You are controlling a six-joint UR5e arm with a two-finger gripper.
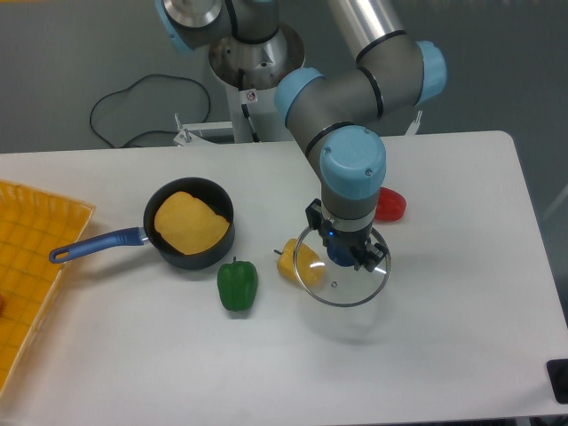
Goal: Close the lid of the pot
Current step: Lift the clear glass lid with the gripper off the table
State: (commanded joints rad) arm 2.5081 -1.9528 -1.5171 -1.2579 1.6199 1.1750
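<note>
Camera, tool (341, 252) pinching lid (343, 275) knob, pot (189, 222) uncovered, no legible writing

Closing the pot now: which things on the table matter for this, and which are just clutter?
Part of the job:
the pot, open, yellow contents showing
the lid, held at its knob
the gripper

Just lying about:
green pepper
yellow pepper, partly behind the lid
red item behind the arm
yellow tray at the left edge

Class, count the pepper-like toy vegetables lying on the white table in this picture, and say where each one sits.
3: a green pepper just in front of the pot; a yellow one partly beneath the lid; a red one behind the arm, partly hidden.
</note>
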